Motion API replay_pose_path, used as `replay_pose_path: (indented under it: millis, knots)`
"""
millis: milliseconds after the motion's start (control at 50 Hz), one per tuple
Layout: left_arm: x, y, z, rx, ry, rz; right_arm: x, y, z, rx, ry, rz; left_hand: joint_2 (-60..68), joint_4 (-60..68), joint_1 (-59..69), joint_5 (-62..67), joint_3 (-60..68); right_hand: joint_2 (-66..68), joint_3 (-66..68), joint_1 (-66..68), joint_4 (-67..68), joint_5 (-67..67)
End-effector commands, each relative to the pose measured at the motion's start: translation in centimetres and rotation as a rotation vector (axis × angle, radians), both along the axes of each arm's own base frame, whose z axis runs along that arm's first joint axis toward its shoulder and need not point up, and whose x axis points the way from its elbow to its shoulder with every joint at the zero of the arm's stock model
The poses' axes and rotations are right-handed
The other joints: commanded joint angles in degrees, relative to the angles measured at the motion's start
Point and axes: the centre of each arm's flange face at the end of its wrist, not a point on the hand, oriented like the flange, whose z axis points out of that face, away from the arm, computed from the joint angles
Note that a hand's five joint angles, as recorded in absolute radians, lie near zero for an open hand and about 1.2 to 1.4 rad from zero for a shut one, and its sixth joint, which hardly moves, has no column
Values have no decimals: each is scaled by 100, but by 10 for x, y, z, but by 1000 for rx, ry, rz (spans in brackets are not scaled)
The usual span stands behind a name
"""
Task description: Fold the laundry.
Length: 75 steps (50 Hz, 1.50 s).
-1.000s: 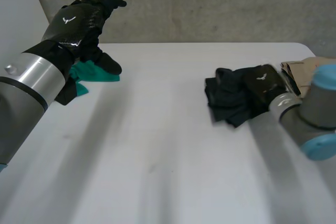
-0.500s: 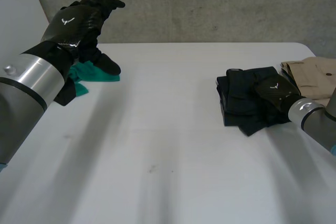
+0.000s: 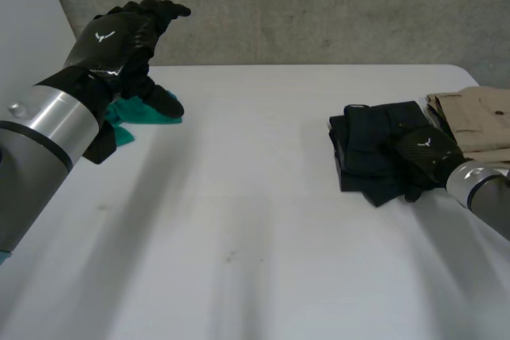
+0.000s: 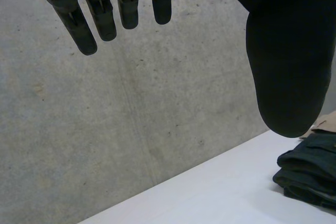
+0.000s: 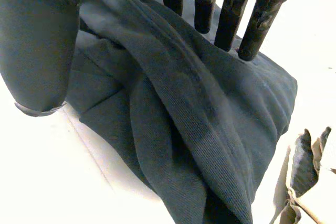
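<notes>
A dark, roughly folded garment (image 3: 370,153) lies at the table's right side. My right hand (image 3: 421,151) rests at its near right corner. Seen from the right wrist, the straight fingers (image 5: 231,19) hover over the garment (image 5: 199,108) while the thumb (image 5: 37,56) stands apart beside it, so this hand is open with nothing gripped. My left hand (image 3: 119,33) is raised over the far left of the table, its fingers (image 4: 105,17) and thumb (image 4: 289,61) spread and empty. Beneath it lies a teal cloth (image 3: 143,111).
A beige folded garment (image 3: 476,121) sits right beside the dark one, at the table's right edge (image 5: 310,195). The white table (image 3: 255,220) stretches bare between the two arms. A concrete wall (image 4: 131,129) stands behind the table.
The right hand has opened, let go of the dark garment and moved down a little. The garment, slid right beside the beige one, now lies still. The left hand has barely moved.
</notes>
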Motion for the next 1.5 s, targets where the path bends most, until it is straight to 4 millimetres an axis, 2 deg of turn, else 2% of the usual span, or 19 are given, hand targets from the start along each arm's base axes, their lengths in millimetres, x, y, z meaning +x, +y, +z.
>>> replay_pose_path:
  millis: [20,100,200,380,460,520,600,760,780,880,940,1020,1120,1180,1200,1320,1380,1440,1500]
  knots:
    - [0,0,0,-1,0,0,3,-10,-12,-38,4,7,-156,-166,-145,-258,-196,1074,967,1202,987,948]
    - [0,-1,0,-2,1,3,3,-17,-14,-63,4,2,-156,-166,-145,-258,-196,1612,1506,1741,1525,1487]
    - [0,-1,0,-1,1,3,3,-28,-14,-83,-8,-7,-156,-166,-145,-258,-196,3226,3119,3354,3139,3100]
    - [1,-1,0,0,2,4,3,-45,-17,-105,-6,-21,-156,-166,-145,-258,-196,3430,3323,3558,3343,3304]
    - [1,-1,-1,-1,1,5,3,-53,-24,-113,4,-25,-156,-166,-145,-258,-196,5794,5687,5922,5706,5668]
    - [1,-1,-1,-1,1,5,2,-65,-20,-148,6,-39,-156,-166,-145,-258,-196,6166,6059,6294,6079,6040]
    - [2,-2,-1,-1,1,8,-2,-82,2,-228,7,-65,-156,-166,-145,-258,-196,6166,6059,6294,6079,6040]
    - [5,-6,1,-6,4,23,-2,-119,74,-486,-18,-57,-156,-166,-145,-258,-196,6166,6059,6294,6079,6040]
    - [5,-6,2,-7,5,23,-2,-126,90,-541,-23,-57,-156,-166,-145,-258,-196,6166,6059,6294,6079,6040]
    - [4,-5,3,-9,8,18,-6,-146,124,-666,-56,-65,-156,-166,-145,-258,-196,6166,6059,6294,6079,6040]
    - [4,-5,2,-6,8,19,-20,-157,140,-721,-82,-85,-156,-166,-145,-258,-196,6166,6059,6294,6079,6040]
    - [4,-4,2,-6,8,18,-45,-168,149,-751,-92,-96,-156,-166,-145,-258,-196,6166,6059,6294,6079,6040]
    - [3,-3,1,-2,8,15,-68,-173,143,-736,-71,-47,-156,-166,-145,-258,-196,6166,6059,6294,6079,6040]
    - [3,-3,1,-1,9,13,-90,-177,126,-696,-52,-38,-156,-166,-145,-258,-196,6166,6059,6294,6079,6040]
    - [3,-3,1,-1,9,13,-103,-179,111,-659,-41,-46,-156,-166,-145,-258,-196,6166,6059,6294,6079,6040]
    - [2,-3,-1,5,8,10,-136,-174,58,-540,18,-83,-156,-166,-145,-258,-196,6166,6059,6294,6079,6040]
    - [1,-2,-2,7,7,7,-163,-163,27,-500,154,-117,-156,-166,-145,-258,-196,6166,6059,6294,6079,6040]
    - [1,-4,-4,12,4,8,-175,-152,7,-480,261,-104,-156,-166,-145,-258,-196,6166,6059,6294,6079,6040]
    - [1,-4,-4,13,3,8,-182,-143,-2,-460,303,-89,-156,-166,-145,-258,-196,6166,6059,6294,6079,6040]
